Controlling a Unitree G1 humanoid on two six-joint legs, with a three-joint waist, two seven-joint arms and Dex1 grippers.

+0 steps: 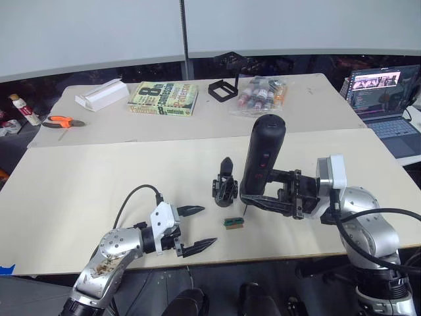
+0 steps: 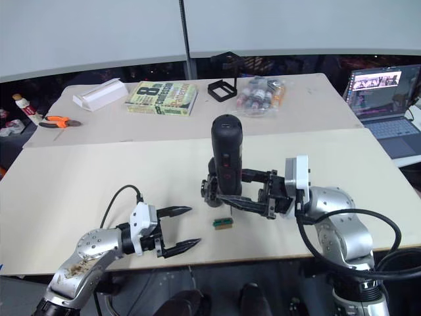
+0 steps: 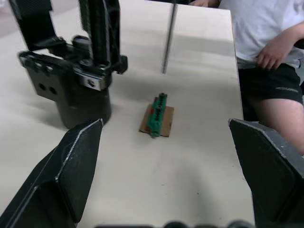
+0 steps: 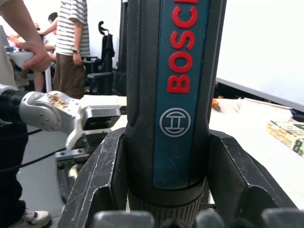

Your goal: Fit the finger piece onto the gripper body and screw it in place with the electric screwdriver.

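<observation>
The electric screwdriver (image 1: 262, 158), a smooth black cylinder with a rounded top and red-ringed buttons down its side, is held upright at the centre of the frame by the right gripper (image 1: 258, 197), whose 2 black fingers are clamped round its lower barrel. In the right wrist view the barrel shows a knurled black grip and a teal panel with red lettering, pressed between the 2 ribbed fingers (image 4: 97, 183). A thin metal bit points down from the tapered nose, its tip just above the table (image 1: 99, 191), a pale, matt, flat board.

Just left of the screwdriver stands the gripper body (image 1: 224, 187), a chunky black plastic block with ridges. The finger piece (image 1: 227, 164), a small black wedge tapering to a point, is seen rising from its top; whether it is fully seated cannot be told.

A tiny green block (image 1: 232, 222) on a brown square of card lies on the table just below the bit, apart from the gripper body.

The left gripper (image 1: 197, 229) hovers at the lower left of the frame, its 2 pointed black fingers spread wide and holding nothing, well apart from the gripper body.

Across the upper part of the frame lie orange-handled pliers (image 1: 60, 121), a white box (image 1: 101, 94), a green book (image 1: 164, 98), a hollow black square frame (image 1: 223, 89) and a laptop (image 1: 383, 99).
</observation>
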